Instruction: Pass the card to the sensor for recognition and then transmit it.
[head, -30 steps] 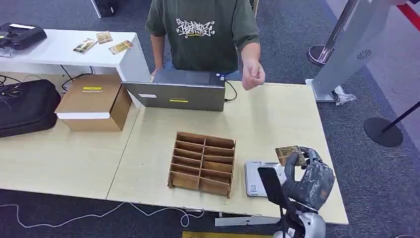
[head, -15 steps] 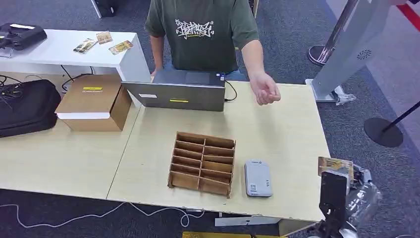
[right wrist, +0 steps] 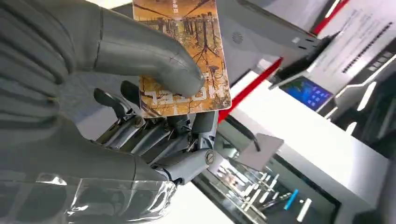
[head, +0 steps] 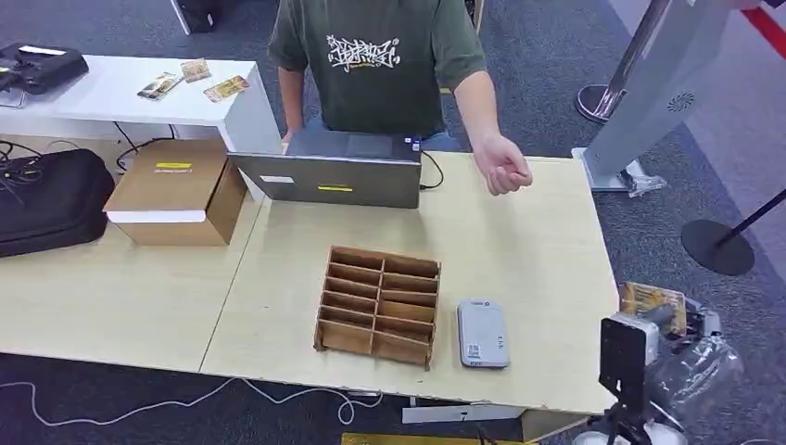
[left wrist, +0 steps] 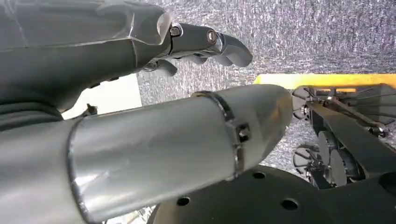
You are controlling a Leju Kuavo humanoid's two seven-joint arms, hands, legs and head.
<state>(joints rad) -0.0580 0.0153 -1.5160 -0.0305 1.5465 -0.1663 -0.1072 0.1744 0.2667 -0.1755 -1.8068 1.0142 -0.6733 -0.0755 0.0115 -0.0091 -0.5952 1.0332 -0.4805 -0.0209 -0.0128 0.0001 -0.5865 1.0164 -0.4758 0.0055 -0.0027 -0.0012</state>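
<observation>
Right hand [head: 681,338] pinches the card [head: 652,306] off the surface's [head: 519,250] edge, at 3 o'clock from the sensor [head: 483,333]. A person's hand [head: 501,166] hovers at 12. Left hand [left wrist: 196,42] seemingly open, empty.

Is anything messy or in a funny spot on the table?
Nothing looks spilled or broken. The wooden organizer and the grey sensor sit flat on the table. One thing stands out: the right hand holds the card out past the table's edge, not over the sensor.
</observation>
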